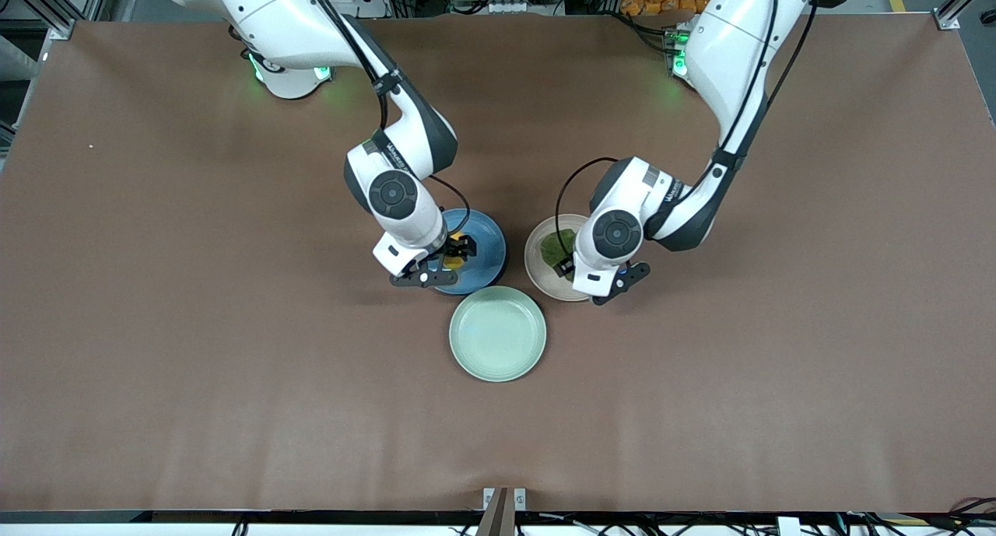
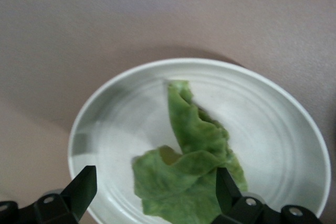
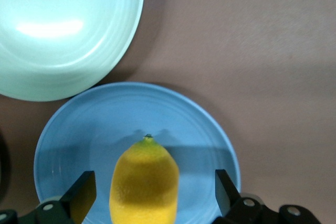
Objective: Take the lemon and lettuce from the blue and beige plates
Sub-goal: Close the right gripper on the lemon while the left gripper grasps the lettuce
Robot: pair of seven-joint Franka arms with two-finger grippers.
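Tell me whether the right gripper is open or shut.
Open: the right gripper has its fingers spread either side of the lemon, with visible gaps.

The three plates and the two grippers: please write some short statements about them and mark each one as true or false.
1. The lemon lies on the blue plate. True.
2. The right gripper is shut on the lemon. False: its fingers stand open on either side of the fruit, apart from it.
3. The lettuce lies on the mint-green plate. False: it lies on the beige plate; the mint-green plate holds nothing.
4. The left gripper is open over the beige plate. True.
5. The mint-green plate is nearer to the front camera than the other two plates. True.
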